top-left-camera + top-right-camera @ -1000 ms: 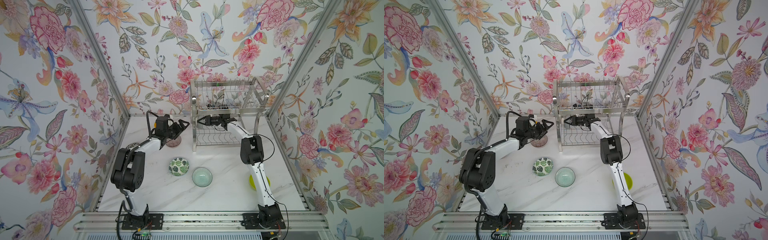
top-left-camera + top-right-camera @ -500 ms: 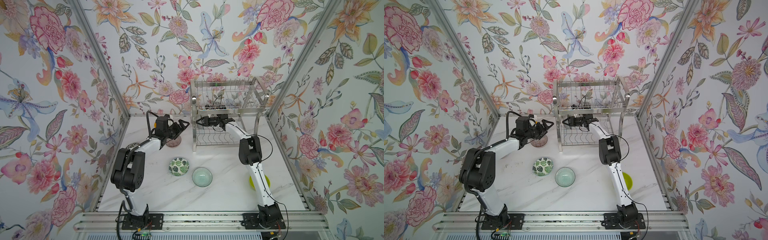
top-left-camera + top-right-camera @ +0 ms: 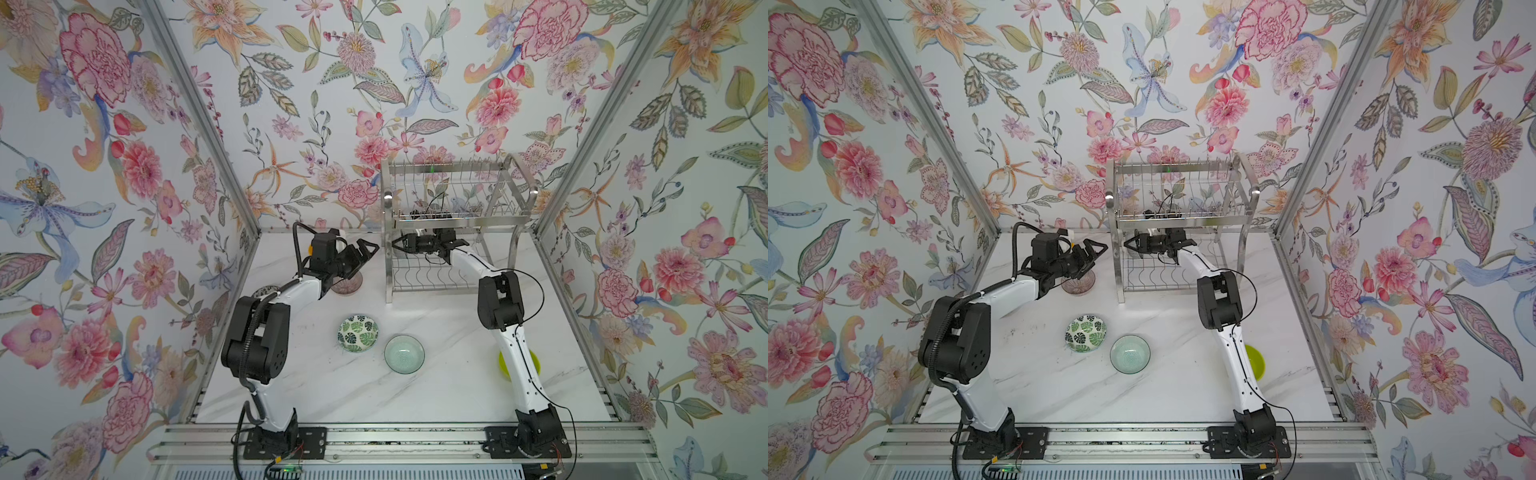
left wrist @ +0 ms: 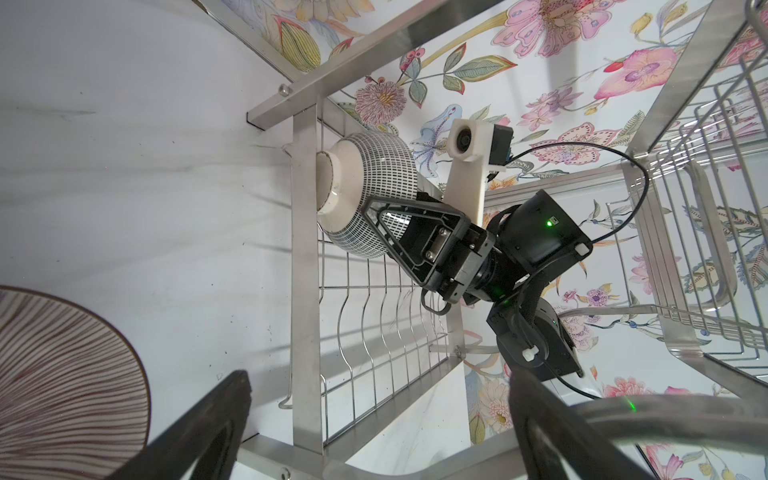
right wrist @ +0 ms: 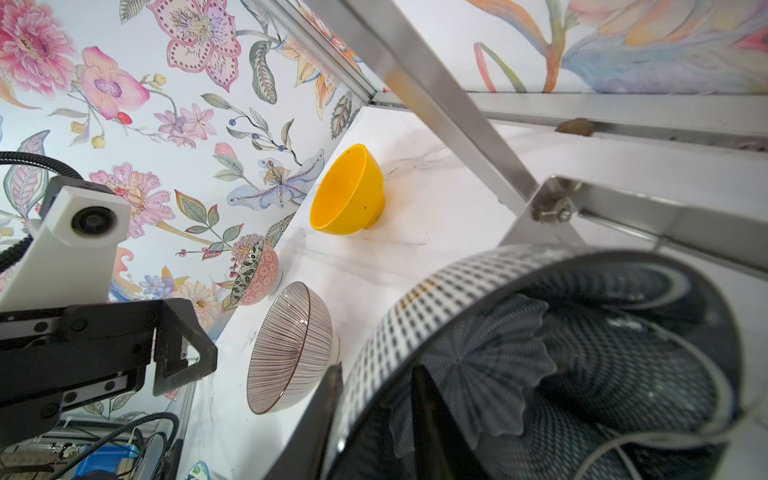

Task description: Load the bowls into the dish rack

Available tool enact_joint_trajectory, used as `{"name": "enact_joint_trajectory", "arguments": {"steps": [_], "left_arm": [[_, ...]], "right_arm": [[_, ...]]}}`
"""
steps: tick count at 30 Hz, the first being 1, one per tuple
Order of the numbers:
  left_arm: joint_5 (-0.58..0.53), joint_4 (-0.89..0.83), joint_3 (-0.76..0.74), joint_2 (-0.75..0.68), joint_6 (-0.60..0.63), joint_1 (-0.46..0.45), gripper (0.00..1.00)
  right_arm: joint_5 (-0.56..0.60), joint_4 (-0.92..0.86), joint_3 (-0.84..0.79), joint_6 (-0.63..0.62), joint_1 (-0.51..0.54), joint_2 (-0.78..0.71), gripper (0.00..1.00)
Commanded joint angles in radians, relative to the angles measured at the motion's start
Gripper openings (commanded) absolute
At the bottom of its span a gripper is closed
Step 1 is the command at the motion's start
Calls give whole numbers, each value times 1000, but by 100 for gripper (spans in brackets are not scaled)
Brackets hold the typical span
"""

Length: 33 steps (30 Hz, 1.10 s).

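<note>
Black-white speckled bowl (image 4: 374, 174) covers right hand (image 3: 401, 244), grip unclear; left hand (image 3: 368, 257) spread open.

Most of the lime-green bowl (image 3: 536, 362) is hidden behind the right arm (image 3: 517, 361) — only its edges peek out. The ribbed bowl (image 3: 345, 289) sits partly under the left gripper (image 3: 368, 257), and the left wrist view cuts it off at the edge. The speckled bowl (image 5: 415, 328) is blurry up close in the right wrist view — cut off too.
</note>
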Motion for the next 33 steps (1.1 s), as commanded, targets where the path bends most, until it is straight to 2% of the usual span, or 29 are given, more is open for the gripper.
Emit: {"name": "enact_joint_trajectory", "arguments": {"steps": [1, 14, 18, 24, 33], "left_arm": [[-2, -12, -9, -5, 9, 12, 99], [-8, -23, -6, -10, 21, 11, 99], [-10, -28, -5, -14, 27, 11, 99], [-12, -30, -4, -20, 29, 11, 99], [-17, -40, -2, -25, 40, 11, 99]], "right_arm": [[32, 58, -44, 53, -6, -34, 31], [64, 200, -206, 75, -10, -127, 39], [66, 246, -253, 88, -13, -151, 45], [72, 382, -360, 126, -21, -207, 53], [99, 581, -550, 193, -37, -303, 61]]}}
